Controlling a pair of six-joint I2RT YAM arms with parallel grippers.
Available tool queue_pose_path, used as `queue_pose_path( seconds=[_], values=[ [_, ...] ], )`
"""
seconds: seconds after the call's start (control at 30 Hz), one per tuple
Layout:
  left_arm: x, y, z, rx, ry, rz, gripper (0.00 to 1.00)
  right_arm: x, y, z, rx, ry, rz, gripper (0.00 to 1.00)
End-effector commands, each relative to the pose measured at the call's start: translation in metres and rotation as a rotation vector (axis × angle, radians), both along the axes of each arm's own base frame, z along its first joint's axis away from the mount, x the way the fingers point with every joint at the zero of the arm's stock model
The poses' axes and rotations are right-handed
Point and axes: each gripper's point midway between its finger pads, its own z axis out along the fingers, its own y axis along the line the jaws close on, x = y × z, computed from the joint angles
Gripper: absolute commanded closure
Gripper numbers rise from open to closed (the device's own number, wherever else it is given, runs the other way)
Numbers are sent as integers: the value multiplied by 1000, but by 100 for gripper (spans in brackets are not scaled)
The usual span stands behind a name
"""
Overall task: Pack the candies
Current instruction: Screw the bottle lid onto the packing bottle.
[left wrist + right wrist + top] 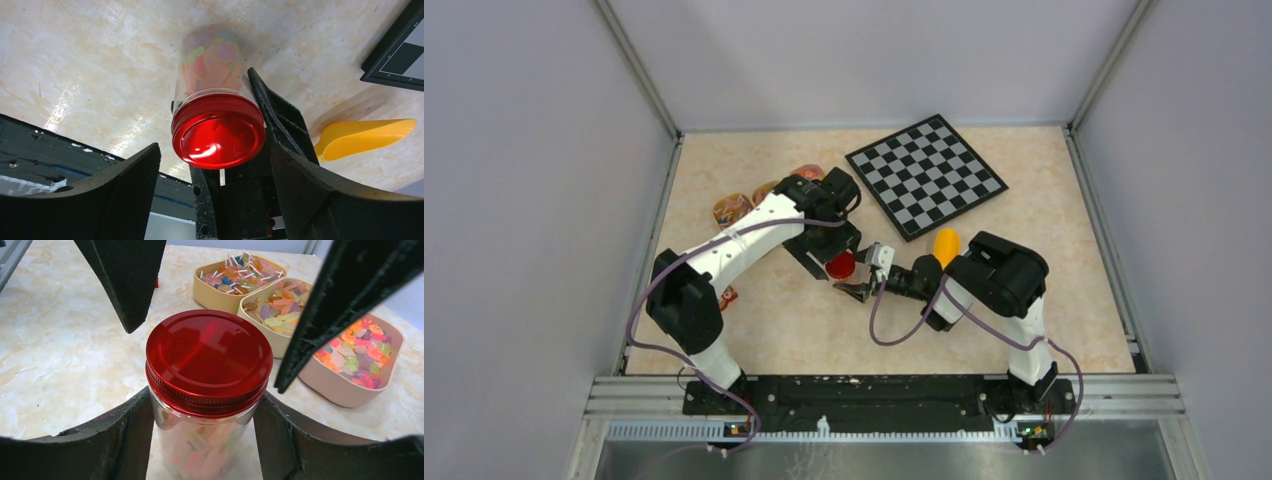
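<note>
A small clear jar with a red lid stands on the table and holds mixed candies. My right gripper is shut on the jar's body, one finger pressed on each side below the lid. My left gripper hangs open just above the lid; its fingers stand wide on either side without touching it. In the top view the jar's lid sits between the left gripper and the right gripper. More loose candies fill three trays beyond the jar.
The three beige trays sit at the back left behind the left arm. A yellow-orange scoop lies right of the jar, also in the left wrist view. A chessboard lies at the back right. A small orange-red item lies by the left arm.
</note>
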Motion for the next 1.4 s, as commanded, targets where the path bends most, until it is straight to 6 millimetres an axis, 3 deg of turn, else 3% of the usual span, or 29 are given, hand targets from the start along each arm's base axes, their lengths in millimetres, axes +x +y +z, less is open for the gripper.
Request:
queue_pose_path(
  seconds=[0.0, 0.4, 0.6, 0.9, 1.17, 1.37],
  values=[
    [5, -4, 4, 3, -2, 6, 13, -12, 2, 5, 51, -76, 52, 56],
    [2, 2, -7, 50, 36, 16, 20, -13, 2, 5, 49, -79, 52, 56],
    [7, 3, -11, 70, 9, -51, 39, -13, 1, 4, 45, -82, 53, 57],
    [6, 6, -36, 107, -12, -332, 59, -15, 1, 2, 39, -84, 61, 57],
    [26, 21, -44, 253, -86, -626, 73, -15, 1, -1, 35, -82, 62, 58],
    [42, 33, -43, 387, -141, -812, 77, -16, 2, -4, 30, -77, 77, 58]
  ],
)
